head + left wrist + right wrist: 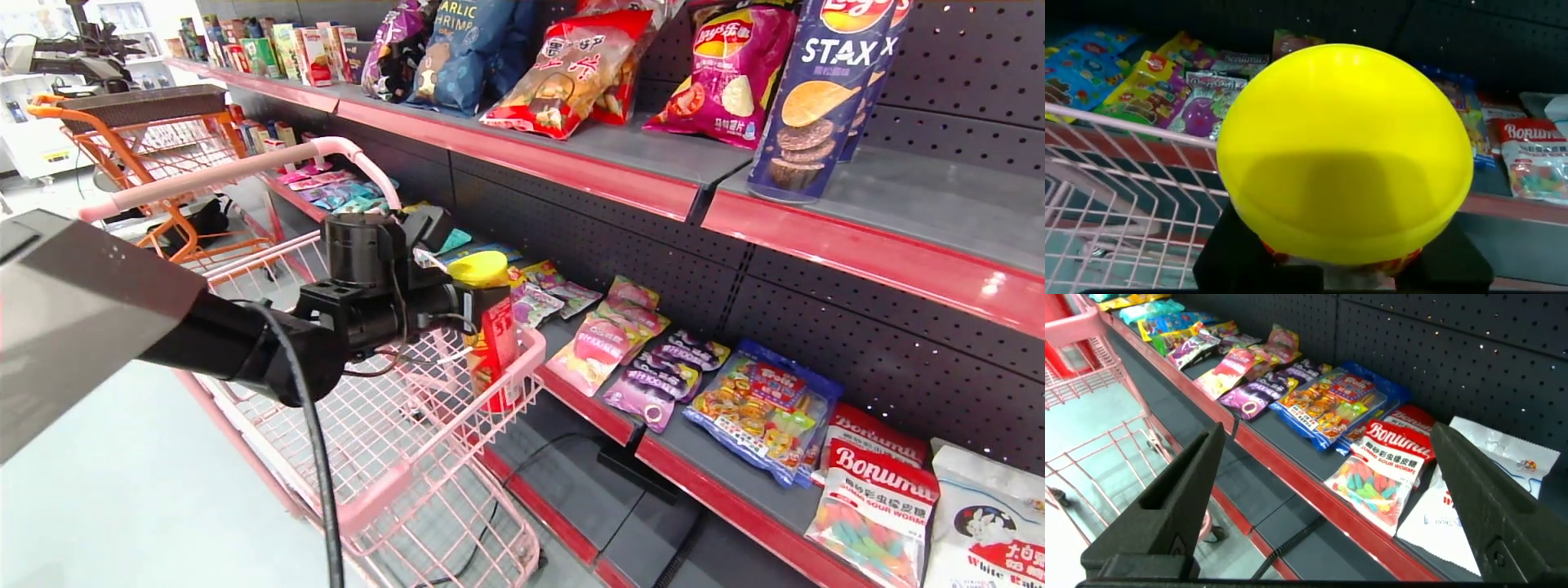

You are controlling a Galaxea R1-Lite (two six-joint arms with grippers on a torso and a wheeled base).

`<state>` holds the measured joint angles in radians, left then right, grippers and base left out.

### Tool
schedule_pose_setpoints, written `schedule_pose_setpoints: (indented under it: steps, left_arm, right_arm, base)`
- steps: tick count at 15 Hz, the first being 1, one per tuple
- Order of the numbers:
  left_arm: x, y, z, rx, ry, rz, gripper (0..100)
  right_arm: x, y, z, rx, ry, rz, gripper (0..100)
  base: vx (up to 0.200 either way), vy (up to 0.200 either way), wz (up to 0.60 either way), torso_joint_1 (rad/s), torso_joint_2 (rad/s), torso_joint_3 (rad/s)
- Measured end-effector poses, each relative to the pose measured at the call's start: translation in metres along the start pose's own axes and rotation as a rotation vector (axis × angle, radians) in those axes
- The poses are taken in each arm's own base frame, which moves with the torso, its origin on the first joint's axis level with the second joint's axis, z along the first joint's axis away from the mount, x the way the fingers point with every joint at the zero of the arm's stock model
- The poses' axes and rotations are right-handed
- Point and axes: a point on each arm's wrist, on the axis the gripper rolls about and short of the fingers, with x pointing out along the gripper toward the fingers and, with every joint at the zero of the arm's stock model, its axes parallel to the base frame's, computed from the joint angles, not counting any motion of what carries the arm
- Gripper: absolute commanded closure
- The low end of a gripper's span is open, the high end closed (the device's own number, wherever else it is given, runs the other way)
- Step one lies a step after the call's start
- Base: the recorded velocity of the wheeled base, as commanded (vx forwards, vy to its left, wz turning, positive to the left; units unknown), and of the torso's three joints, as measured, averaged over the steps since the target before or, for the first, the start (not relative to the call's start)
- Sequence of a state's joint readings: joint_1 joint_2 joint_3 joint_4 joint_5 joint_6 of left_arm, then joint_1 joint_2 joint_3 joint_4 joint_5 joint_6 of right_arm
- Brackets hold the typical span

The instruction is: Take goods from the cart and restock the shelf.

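Pink cart (384, 490), red can (498, 355), yellow lid (478, 268)

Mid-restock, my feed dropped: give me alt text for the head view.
The left gripper holds a red canister with a yellow lid upright at the pink cart, at its corner nearest the shelves. Candy bags lie on the lower shelf; chip bags and a blue chip canister stand on the upper shelf.

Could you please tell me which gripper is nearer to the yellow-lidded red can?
Left. The left gripper is shut on the yellow-lidded red can by the pink cart; the right gripper is open, away from it, facing the sour worm bag.
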<state>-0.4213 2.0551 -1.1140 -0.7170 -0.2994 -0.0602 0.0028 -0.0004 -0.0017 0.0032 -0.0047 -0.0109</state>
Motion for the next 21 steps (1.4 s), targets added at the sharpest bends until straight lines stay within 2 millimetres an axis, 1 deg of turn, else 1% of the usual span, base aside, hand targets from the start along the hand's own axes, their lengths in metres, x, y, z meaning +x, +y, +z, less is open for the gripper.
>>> schedule_pose_setpoints:
  steps: [1,2,4,6,7,9,10,11,12,14,16,17,19,21]
  left_arm:
    - [-0.013,-0.001,0.011,-0.001,-0.005,0.02,100]
    - [-0.031,-0.002,0.025,-0.002,-0.011,0.049,100]
    - [-0.073,-0.006,0.051,-0.008,-0.005,0.12,100]
    - [-0.128,-0.014,0.074,-0.015,0.024,0.184,100]
    - [-0.158,-0.021,0.082,-0.017,0.036,0.21,100]
    - [-0.22,-0.04,0.089,-0.008,0.028,0.252,100]
    - [-0.247,-0.051,0.086,0.004,0.013,0.271,100]
    - [-0.275,-0.061,0.077,0.026,-0.001,0.296,100]
    - [-0.297,-0.07,0.065,0.052,-0.011,0.318,100]
    - [-0.333,-0.086,0.037,0.097,-0.033,0.362,100]
    - [-0.357,-0.097,0.015,0.142,-0.068,0.414,100]
    - [-0.365,-0.1,0.008,0.159,-0.084,0.458,100]
    - [-0.376,-0.102,0.006,0.178,-0.137,0.591,100]
    - [-0.382,-0.104,0.009,0.182,-0.193,0.67,100]
  right_arm:
    - [0.0,0.0,0.0,0.0,0.0,0.0,0]
    - [0.0,0.0,0.0,0.0,0.0,0.0,0]
    - [0.0,0.0,0.0,0.003,0.0,0.0,0]
    - [0.0,0.0,0.0,0.007,0.0,-0.001,0]
    - [0.0,0.0,0.0,0.008,0.0,-0.001,0]
    - [0.0,0.0,0.0,0.008,0.0,-0.001,0]
    - [0.0,0.0,0.0,0.007,0.0,-0.001,0]
    - [0.0,0.0,0.0,0.008,0.0,-0.001,0]
    - [0.0,0.0,0.0,0.007,0.0,-0.001,0]
    - [0.0,0.0,0.0,0.007,0.001,-0.001,0]
    - [0.0,0.0,0.0,0.006,0.0,-0.001,0]
    - [0.0,0.0,0.0,0.007,0.0,-0.001,0]
    - [0.0,0.0,0.0,0.007,0.0,-0.002,0]
    - [0.0,0.0,0.0,0.008,-0.001,-0.002,0]
  base:
    - [0.0,0.0,0.0,0.0,0.0,0.0]
    - [0.0,0.0,0.0,0.0,0.0,0.0]
    - [0.0,0.0,0.0,0.0,0.0,0.0]
    - [0.0,0.0,0.0,0.0,0.0,0.0]
    - [0.0,0.0,0.0,0.0,0.0,0.0]
    - [0.0,0.0,0.0,0.0,0.0,0.0]
    - [0.0,0.0,0.0,0.0,0.0,0.0]
    - [0.0,0.0,0.0,0.0,0.0,0.0]
    - [0.0,0.0,0.0,0.007,-0.09,-0.056]
    - [0.0,0.0,0.0,0.066,-0.31,-0.232]
    - [0.0,0.0,0.0,0.119,-0.44,-0.315]
    - [0.0,0.0,0.0,0.129,-0.48,-0.334]
    - [0.0,0.0,0.0,0.159,-0.49,-0.349]
    - [0.0,0.0,0.0,0.168,-0.51,-0.347]
